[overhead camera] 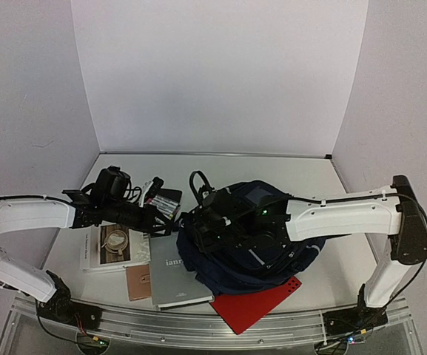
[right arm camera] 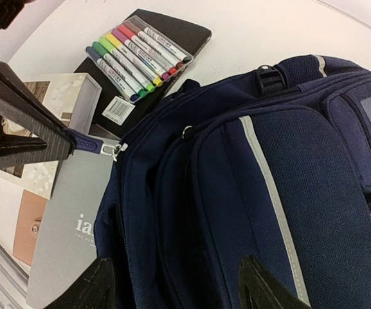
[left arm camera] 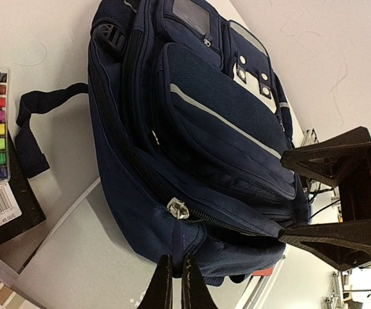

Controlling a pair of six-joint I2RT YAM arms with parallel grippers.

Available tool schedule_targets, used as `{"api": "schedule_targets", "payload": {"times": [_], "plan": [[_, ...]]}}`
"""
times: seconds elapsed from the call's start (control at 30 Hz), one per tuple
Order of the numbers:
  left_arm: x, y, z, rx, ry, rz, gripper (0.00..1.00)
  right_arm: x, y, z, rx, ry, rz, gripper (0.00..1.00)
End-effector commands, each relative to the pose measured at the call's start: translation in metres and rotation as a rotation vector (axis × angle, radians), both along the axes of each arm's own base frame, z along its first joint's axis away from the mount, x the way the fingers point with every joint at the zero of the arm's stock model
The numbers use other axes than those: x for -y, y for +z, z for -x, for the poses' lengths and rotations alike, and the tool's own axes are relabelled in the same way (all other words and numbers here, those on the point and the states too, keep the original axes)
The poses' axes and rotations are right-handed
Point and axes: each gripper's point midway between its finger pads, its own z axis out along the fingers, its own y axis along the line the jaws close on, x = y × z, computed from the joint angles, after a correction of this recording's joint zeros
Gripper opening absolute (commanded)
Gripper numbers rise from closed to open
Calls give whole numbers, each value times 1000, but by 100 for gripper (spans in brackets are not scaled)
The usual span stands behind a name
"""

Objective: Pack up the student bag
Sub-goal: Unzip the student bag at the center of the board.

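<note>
1. Student bag (overhead camera: 232, 272) lies mid-table, against grey book (overhead camera: 170, 277).
2. Left gripper (right arm camera: 63, 143) clamped on blue zipper pull (right arm camera: 87, 143).
3. Right gripper (right arm camera: 182, 283) jaws apart over bag.
4. Probably unzipping: pull along the track, right pins fabric.

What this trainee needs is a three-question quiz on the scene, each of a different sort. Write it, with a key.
1. True or false: the right gripper is shut on the student bag.
2. Choose: the left gripper pinches A) a marker, B) the bag's zipper pull, C) a shoulder strap.
3. Fill in: the marker set lies ___ the bag (inside or outside).

Key: 1. False; its jaws stand open over the bag. 2. B. 3. Outside, on the black notebook beside it.
</note>
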Motion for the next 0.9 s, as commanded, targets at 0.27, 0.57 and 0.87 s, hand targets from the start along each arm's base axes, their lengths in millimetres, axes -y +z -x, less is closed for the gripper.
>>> {"api": "schedule_targets", "payload": {"times": [0.27, 0.57, 0.87], "plan": [[-5, 21, -2, 56, 25, 14, 0, -32, -1, -11, 8, 114, -1, 58], [-6, 25, -4, 60, 37, 12, 0, -37, 4, -21, 51, 134, 9, 1], [-31, 26, -56, 25, 274, -135, 0, -26, 40, 18, 117, 208, -25, 0]]}}
